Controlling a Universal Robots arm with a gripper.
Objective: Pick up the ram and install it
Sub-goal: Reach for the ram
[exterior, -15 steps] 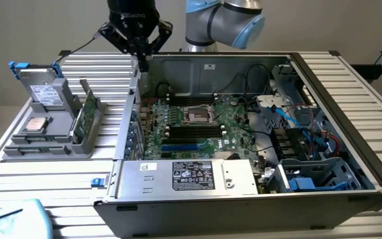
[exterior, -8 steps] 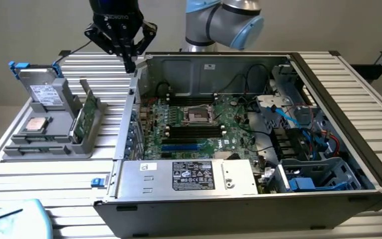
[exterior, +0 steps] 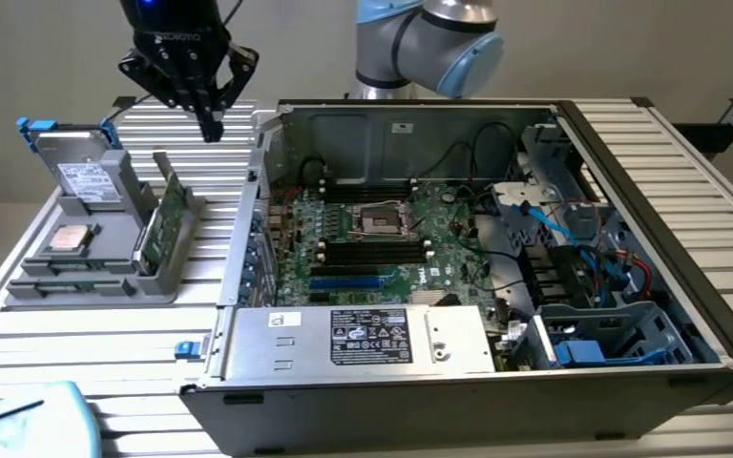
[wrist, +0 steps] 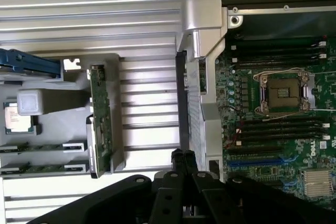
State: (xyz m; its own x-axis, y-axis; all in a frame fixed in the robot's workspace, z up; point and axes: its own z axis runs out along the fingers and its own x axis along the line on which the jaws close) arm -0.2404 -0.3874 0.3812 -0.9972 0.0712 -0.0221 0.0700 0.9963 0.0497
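The ram shows as two thin green sticks (wrist: 32,148) lying side by side in grooves of a grey parts holder (exterior: 110,286); in the exterior view they sit at the holder's front (exterior: 76,269). My gripper (exterior: 210,122) hangs high above the ribbed table, between the holder and the open computer case, fingers shut with nothing between them. In the wrist view the gripper (wrist: 182,156) hovers beside the case's side wall, well apart from the sticks. Black memory slots (wrist: 278,127) flank the CPU socket on the motherboard (exterior: 380,243).
A wider green card (exterior: 167,224) stands upright in the holder, with a hard drive (exterior: 84,176) and a CPU chip (exterior: 69,239) beside it. The case's power supply (exterior: 366,339), cables and drive cages (exterior: 602,334) crowd its front and the exterior view's right.
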